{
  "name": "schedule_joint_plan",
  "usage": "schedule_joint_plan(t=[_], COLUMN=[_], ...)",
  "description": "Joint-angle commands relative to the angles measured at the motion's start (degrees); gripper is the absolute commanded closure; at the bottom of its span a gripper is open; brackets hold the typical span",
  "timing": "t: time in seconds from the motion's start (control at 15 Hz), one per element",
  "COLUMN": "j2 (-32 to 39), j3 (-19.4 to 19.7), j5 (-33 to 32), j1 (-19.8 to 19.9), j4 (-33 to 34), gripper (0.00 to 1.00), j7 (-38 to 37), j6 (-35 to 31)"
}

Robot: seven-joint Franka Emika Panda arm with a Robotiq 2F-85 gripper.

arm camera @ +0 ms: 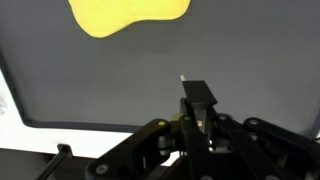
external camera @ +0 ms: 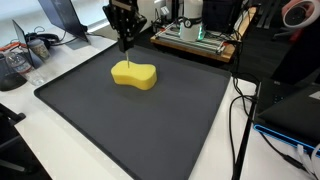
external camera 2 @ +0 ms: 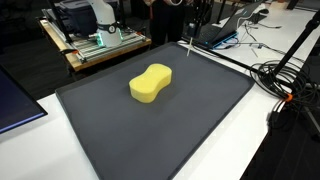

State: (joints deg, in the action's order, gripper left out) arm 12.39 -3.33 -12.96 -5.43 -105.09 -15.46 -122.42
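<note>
Closest to the wrist lens, black gripper (arm camera: 197, 93), jaws pressed together, pinching a thin pale stick (arm camera: 182, 77) poking out past the fingertips. Beyond it, dark grey mat (arm camera: 120, 90), and at the top edge a yellow sponge (arm camera: 128, 14), partly cut off by the frame.

In both exterior views, same sponge (external camera: 134, 75) lying flat near the middle of the mat, peanut-shaped with a narrow waist. Gripper near its far end, apart from it, not touching.

Sponge likely very light, soft and squashy, rough enough not to slip, in no way fragile. Best taken across the narrow waist with a gentle squeeze. Stick probably stiff and slight, prone to swivel in a pinch.

White table (external camera: 30, 150) under the mat, cables (external camera 2: 285, 80) off to one side.

Stick a separate thing, not part of a finger; tip well above the mat. Arm above the gripper lost against dark clutter.
</note>
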Motion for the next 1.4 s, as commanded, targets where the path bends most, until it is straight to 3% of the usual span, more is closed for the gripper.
schedule_joint_plan(t=[0.0, 0.2, 0.53, 0.87, 1.33], j2=[2.2, 2.4, -1.0, -7.0, -18.4], j3=[1.9, 3.3, 4.4, 4.2, 5.2], j5=[2.5, 4.6, 7.8, 8.4, 6.4], j1=[1.2, 3.0, 5.9, 6.4, 6.9], j4=[4.3, 5.7, 1.1, -8.1, -24.2], gripper=[0.97, 0.97, 0.97, 0.97, 0.97], j7=[0.2, 1.2, 6.2, 8.4, 5.1], j6=[3.9, 5.7, 1.3, -6.5, -11.4])
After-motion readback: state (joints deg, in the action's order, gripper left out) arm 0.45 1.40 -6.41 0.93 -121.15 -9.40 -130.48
